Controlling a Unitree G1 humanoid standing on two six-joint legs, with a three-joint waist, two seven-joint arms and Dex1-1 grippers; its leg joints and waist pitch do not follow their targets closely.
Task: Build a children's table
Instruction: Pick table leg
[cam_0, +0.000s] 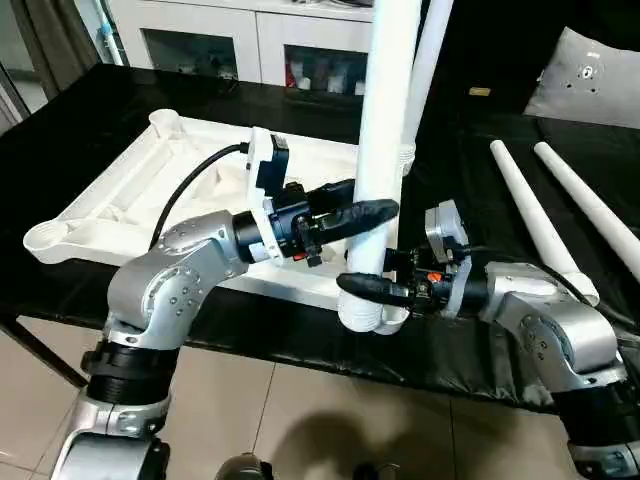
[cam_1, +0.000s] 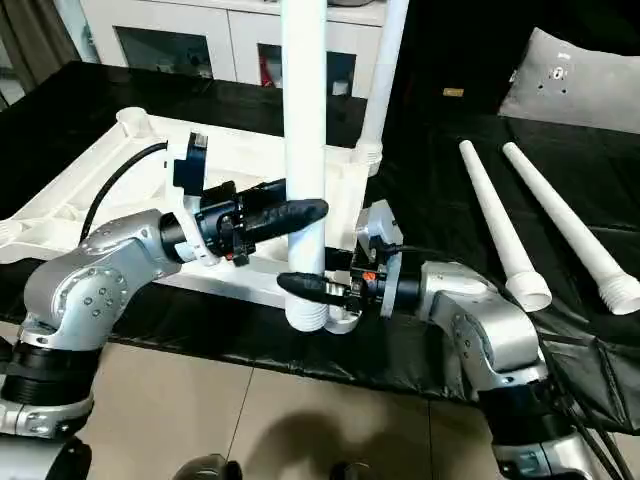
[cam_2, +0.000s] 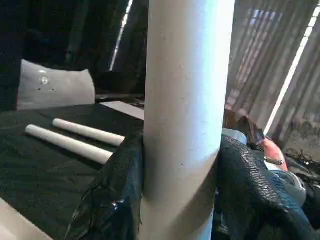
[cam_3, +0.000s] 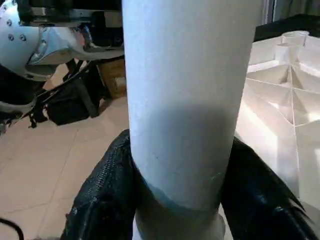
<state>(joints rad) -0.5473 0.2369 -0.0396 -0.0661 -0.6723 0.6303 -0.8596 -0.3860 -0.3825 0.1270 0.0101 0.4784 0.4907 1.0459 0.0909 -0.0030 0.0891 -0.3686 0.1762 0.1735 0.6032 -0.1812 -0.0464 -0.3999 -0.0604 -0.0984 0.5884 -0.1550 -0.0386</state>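
White leg (cam_0: 385, 120), black-covered work table (cam_0: 60, 120)

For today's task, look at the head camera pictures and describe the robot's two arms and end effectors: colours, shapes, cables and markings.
Both forearms are rounded silver metal shells studded with small screws, joined by black ring sections. The left end effector and the right end effector each have two black, textured, tapered fingers. A white bracket with a black camera block sits on the left wrist, fed by a black cable. Small red parts show at both wrists.

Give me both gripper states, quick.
Left gripper: closed on the upright leg.
Right gripper: closed on the same leg, lower down.
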